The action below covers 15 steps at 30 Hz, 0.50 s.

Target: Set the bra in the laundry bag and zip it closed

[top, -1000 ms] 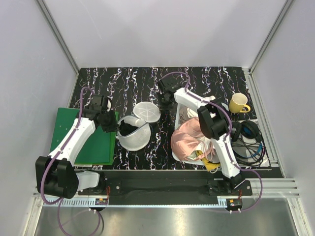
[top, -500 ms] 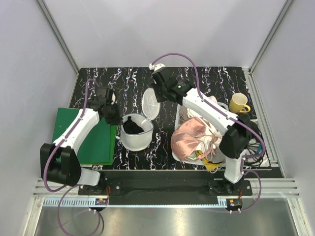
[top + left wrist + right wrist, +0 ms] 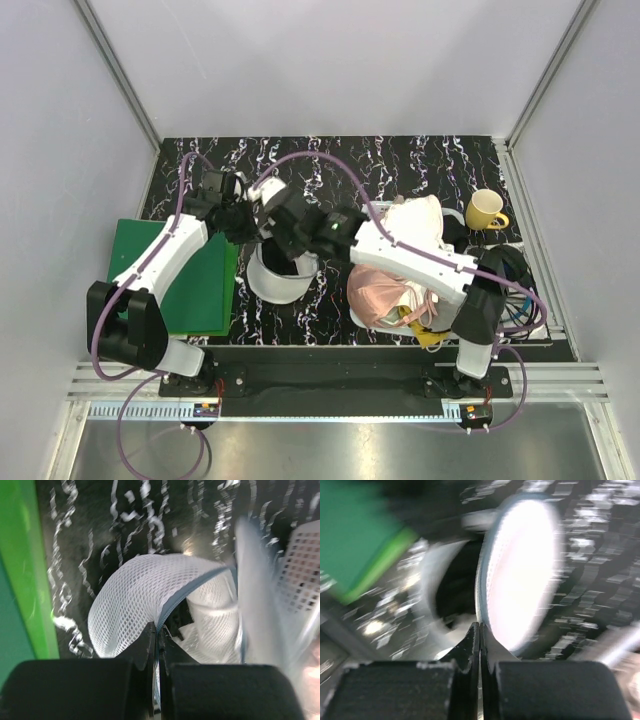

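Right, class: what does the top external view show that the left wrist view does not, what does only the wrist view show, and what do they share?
Only the top external view: the yellow mug and the black headphones. Only the left wrist view: a close look at the left gripper, shut on the mesh rim of the laundry bag right by its zip. Both: the laundry bag, the pink garment, the green board and the black patterned table.

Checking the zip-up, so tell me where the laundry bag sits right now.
In the top view, the laundry bag lies left of centre on the table, between the green board and the pink garment.
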Tool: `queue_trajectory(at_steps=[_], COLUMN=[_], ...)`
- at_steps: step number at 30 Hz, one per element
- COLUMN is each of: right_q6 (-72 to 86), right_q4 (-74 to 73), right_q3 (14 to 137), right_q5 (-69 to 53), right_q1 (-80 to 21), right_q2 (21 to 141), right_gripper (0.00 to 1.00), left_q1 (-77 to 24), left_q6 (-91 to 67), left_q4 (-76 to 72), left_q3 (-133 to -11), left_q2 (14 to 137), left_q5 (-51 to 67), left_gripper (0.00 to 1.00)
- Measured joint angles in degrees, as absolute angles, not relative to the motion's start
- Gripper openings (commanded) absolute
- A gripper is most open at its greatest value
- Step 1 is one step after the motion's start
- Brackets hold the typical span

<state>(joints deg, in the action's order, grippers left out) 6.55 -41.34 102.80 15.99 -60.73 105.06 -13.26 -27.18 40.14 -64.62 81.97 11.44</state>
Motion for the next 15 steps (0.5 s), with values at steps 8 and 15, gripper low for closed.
queue_trajectory(at_steps=[8,15], right_q6=[11.35,13.28], right_q4=[-43.83,-41.74], right_q3=[95.61,92.79], right_q5=[6.20,-8.23], right_q1=[-61.45,-40.60], right_q2=[94.83,88.99], right_gripper=[0.86,1.00], left_q1=[-13.26,-13.26], left_q6=[-22.81,-19.29], left_q4=[29.52,21.45], left_q3=[-57.63,-50.85], left_q2=[78.65,70.91], left_q5=[16.86,22.70], left_gripper=[0.00,0.00])
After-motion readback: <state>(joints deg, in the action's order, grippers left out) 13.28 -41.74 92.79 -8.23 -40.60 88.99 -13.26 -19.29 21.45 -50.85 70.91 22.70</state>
